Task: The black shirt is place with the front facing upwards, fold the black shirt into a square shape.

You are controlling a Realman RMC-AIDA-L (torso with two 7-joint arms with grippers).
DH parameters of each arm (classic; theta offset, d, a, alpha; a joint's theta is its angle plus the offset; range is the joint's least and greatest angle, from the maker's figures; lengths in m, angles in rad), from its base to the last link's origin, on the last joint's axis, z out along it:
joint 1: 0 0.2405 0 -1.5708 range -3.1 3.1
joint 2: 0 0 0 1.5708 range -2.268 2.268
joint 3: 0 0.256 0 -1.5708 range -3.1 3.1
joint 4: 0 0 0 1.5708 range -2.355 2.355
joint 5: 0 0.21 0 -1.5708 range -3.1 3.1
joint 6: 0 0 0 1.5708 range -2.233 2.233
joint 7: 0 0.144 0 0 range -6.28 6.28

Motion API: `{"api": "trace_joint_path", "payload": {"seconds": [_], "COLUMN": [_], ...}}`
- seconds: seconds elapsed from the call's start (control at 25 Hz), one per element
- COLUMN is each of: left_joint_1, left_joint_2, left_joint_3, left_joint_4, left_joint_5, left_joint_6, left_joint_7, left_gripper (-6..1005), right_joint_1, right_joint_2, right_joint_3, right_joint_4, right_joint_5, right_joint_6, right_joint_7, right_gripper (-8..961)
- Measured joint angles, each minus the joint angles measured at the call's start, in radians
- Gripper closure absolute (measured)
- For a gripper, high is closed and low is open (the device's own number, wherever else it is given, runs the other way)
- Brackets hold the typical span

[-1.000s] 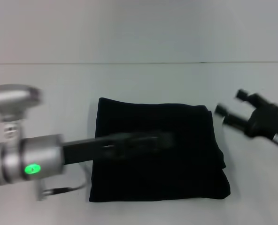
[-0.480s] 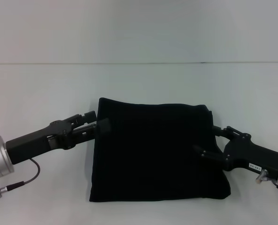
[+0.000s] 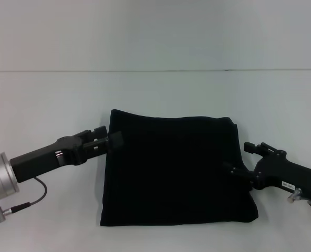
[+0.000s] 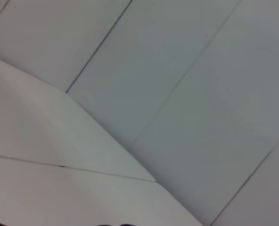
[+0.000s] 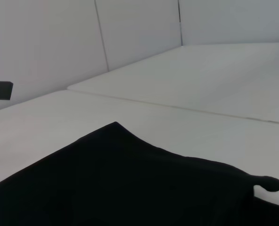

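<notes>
Left pincer and right pincer both agape, the right low, the left higher up, pointing inward.

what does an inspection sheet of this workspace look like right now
surface: white table, one seam line across the far part
job's things: shirt folded into a rough square, plain black side up, no lettering showing
clutter: nothing seen
grippers: left gripper at the shirt's left edge near its far corner, open; right gripper at the shirt's right edge, open, one finger over the cloth
cables: thin dark cable looping from the left arm's wrist
surroundings: white panelled wall behind the table
</notes>
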Motion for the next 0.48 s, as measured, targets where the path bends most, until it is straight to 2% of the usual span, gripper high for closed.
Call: {"api": "trace_joint_path", "payload": {"seconds": [0.16, 0.32, 0.48], "left_joint_1": [-0.005, -0.019, -0.032], "left_joint_2": [0.012, 0.031, 0.038], "left_joint_3": [-0.001, 0.007, 0.055], "left_joint_4": [-0.005, 0.007, 0.045], "left_joint_5": [-0.002, 0.008, 0.049], "left_joint_6": [-0.041, -0.092, -0.173], "left_joint_7": [-0.05, -0.081, -0.072], "left_gripper": [78, 77, 77], "right_joint_1": [-0.013, -0.044, -0.073], "right_joint_2": [-0.001, -0.006, -0.008], "right_joint_3": [0.024, 0.031, 0.009], "right_joint_4": [-0.006, -0.033, -0.05], "right_joint_5": [0.003, 0.002, -0.032], "right_joint_6": [-0.046, -0.174, -0.282], "right_joint_7": [-0.003, -0.043, -0.102], "right_gripper": [11, 11, 11]}}
